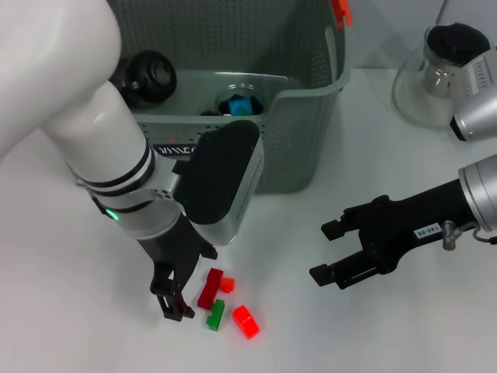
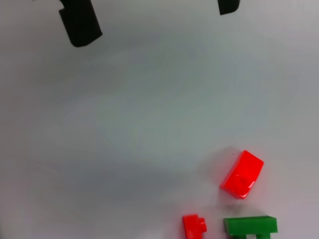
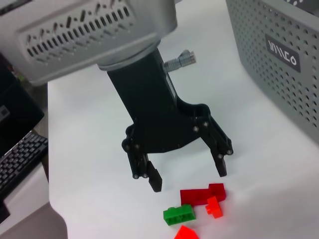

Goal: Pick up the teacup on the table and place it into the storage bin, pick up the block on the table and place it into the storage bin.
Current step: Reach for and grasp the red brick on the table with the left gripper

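Glossy blocks (image 1: 225, 301) — perforated storage bin (image 1: 311, 132)

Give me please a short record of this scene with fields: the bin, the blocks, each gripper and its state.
storage bin: grey perforated basket at the far side of the table, with a blue item inside
blocks: dark red block, green block, bright red block and small red piece, lying together on the table
left gripper: open, low over the table, just beside the blocks, holding nothing
right gripper: open, empty, off to the right of the blocks
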{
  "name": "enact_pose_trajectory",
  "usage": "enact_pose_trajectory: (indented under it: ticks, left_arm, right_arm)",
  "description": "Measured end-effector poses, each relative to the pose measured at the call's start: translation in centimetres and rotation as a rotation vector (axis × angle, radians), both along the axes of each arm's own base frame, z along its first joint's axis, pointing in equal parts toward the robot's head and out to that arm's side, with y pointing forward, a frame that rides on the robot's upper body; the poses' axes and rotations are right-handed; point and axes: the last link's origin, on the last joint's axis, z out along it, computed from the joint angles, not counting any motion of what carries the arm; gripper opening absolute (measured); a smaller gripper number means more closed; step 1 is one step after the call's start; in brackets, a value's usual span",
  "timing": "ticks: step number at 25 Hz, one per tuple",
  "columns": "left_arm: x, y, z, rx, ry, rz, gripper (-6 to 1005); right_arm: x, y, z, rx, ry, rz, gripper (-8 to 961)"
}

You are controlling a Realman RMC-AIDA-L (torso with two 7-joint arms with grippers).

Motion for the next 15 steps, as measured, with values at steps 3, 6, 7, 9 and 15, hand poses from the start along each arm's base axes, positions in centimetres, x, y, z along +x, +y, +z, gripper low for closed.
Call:
enact_pose_trajectory:
  ticks: [3,6,7,9,15]
  left_arm:
    - [0.0,0.2,-0.3,-0.005,0.004,-0.004,934]
    - [0.2,0.4,-0.4,-0.007,0.005,-0.013,933]
    - [0.2,0.4,-0.5,-0.011,0.006,-0.014,933]
    - [0.3,0.4,-0.8,-0.022,0.009,-0.015,933]
    - [0.4,0.5,-1.4,-0.030,0.015,-0.038,933]
  right_arm:
    - [0.0,-0.1,-0.1,-0.001,0.002,-0.004,913]
    - [0.1,-0.1,-0.2,-0.004,0.003,-0.007,912]
    - [0.1,-0.1,-0.2,-0.005,0.003,-0.008,911]
    - [0.1,-0.2,-0.2,-0.008,0.003,-0.009,911]
    - [0.1,-0.2,-0.3,-0.011,0.003,-0.012,912]
